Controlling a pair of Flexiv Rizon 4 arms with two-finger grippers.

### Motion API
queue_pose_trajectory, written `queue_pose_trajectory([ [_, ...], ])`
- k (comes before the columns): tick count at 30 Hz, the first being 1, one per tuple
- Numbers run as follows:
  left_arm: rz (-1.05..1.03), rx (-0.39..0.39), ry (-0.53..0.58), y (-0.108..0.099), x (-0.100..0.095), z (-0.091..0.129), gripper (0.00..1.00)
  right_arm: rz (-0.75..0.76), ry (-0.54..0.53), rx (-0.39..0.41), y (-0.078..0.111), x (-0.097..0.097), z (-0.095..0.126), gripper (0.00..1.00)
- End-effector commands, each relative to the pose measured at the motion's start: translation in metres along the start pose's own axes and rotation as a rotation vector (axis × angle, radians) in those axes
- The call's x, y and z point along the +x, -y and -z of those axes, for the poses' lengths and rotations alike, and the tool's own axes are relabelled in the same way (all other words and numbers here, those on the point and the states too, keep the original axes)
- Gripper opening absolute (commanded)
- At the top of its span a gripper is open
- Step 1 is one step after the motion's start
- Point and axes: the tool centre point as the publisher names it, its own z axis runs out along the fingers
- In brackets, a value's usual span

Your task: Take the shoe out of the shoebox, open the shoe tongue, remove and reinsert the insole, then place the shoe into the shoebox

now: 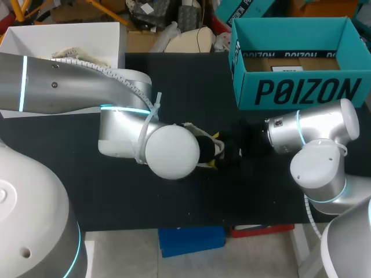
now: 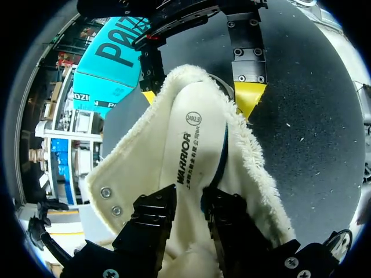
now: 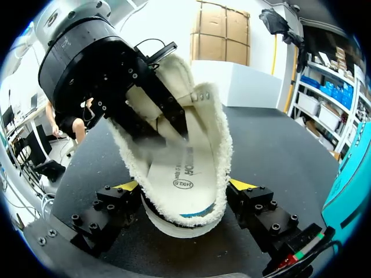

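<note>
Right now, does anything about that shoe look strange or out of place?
The shoe is held tipped up in the right tool, splayed wide open, while the left tool pinches its insole, which looks partly lifted out. Nothing seems torn.

Shoe [image 3: 225, 145]: fleecy cloth lining. Insole [image 3: 185, 174]: smooth, printed. Table [image 1: 185, 81]: matt blk, rough. Shoebox [image 1: 301, 92]: teal cardbd.

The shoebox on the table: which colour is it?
The shoebox is teal with black lettering on its side; the head view shows it best.
</note>
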Motion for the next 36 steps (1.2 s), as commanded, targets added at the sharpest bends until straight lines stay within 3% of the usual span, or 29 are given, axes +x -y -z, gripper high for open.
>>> queue_pose_trajectory([
  [1,-0.008,0.001,-0.072,-0.006,0.001,-0.05,0.0,-0.003,0.0,0.005,0.001,0.0,0.001,0.0],
  [6,0.0,0.03,-0.251,-0.006,-0.001,-0.043,0.0,-0.003,0.0,0.005,0.001,0.0,0.001,0.0],
  [17,0.021,0.091,-0.466,-0.009,-0.015,-0.01,0.0,-0.003,0.0,0.005,0.001,0.0,0.001,0.0],
  [26,0.099,0.146,-0.53,-0.01,-0.019,0.009,0.0,-0.003,0.0,0.005,0.001,0.0,0.001,0.0],
  [36,0.102,0.272,-0.537,0.001,-0.023,0.029,0.0,-0.003,0.0,0.005,0.001,0.0,0.001,0.0],
])
